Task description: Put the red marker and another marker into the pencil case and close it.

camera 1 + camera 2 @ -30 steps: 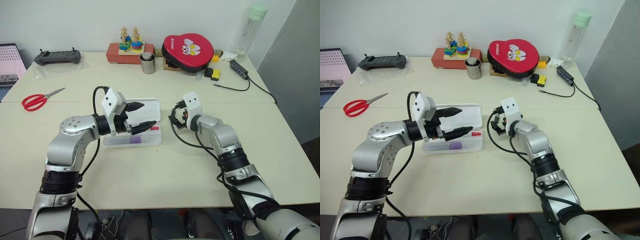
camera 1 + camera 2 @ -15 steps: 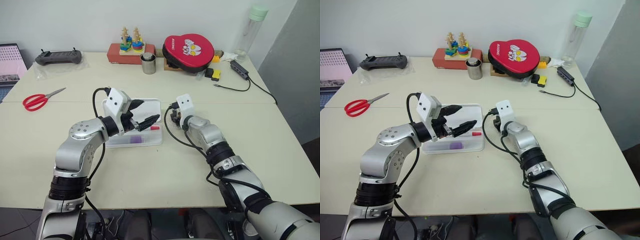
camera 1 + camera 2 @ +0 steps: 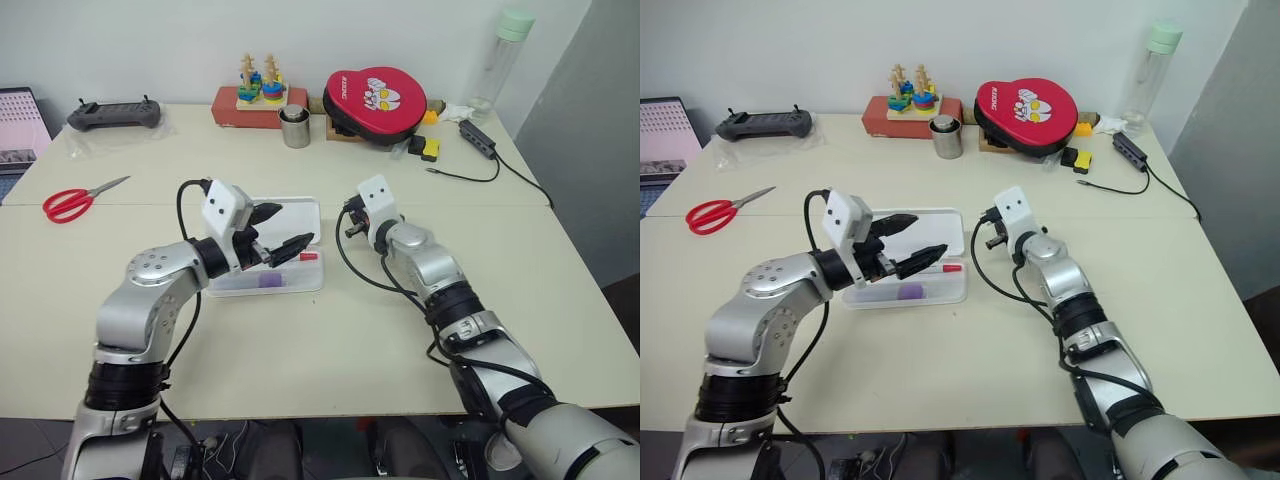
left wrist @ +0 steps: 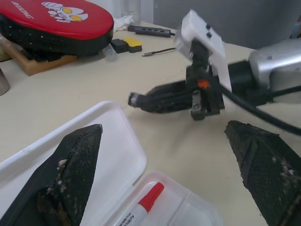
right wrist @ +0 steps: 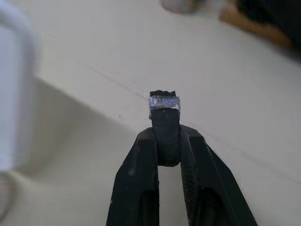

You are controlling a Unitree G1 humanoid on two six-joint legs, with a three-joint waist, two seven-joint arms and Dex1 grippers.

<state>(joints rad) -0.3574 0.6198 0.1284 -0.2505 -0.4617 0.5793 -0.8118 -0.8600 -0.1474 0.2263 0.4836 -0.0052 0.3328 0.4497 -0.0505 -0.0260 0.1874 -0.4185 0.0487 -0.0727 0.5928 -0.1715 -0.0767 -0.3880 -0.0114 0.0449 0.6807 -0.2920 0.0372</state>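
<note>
The white pencil case (image 3: 300, 207) lies open in the middle of the table. In its tray lie the red marker (image 3: 306, 256) and a purple-capped marker (image 3: 268, 281). My left gripper (image 3: 296, 224) hovers open just above the case, holding nothing. In the left wrist view its wide-spread fingers (image 4: 77, 160) frame the lid (image 4: 117, 155) and the red marker (image 4: 141, 207). My right gripper (image 3: 350, 231) hangs a little above the table, right of the case. It is shut on a small black stub (image 5: 164, 106), which sticks out past its fingertips.
Red-handled scissors (image 3: 70, 202) lie at the far left. Along the back stand a controller (image 3: 113, 113), a wooden stacking toy (image 3: 262, 85), a metal cup (image 3: 295, 127), a red pad (image 3: 377, 100) and a tall bottle (image 3: 505, 55). A black cable (image 3: 470, 175) runs at the back right.
My right gripper has shut on the small black stub and rolled. My left gripper has stayed open over the case.
</note>
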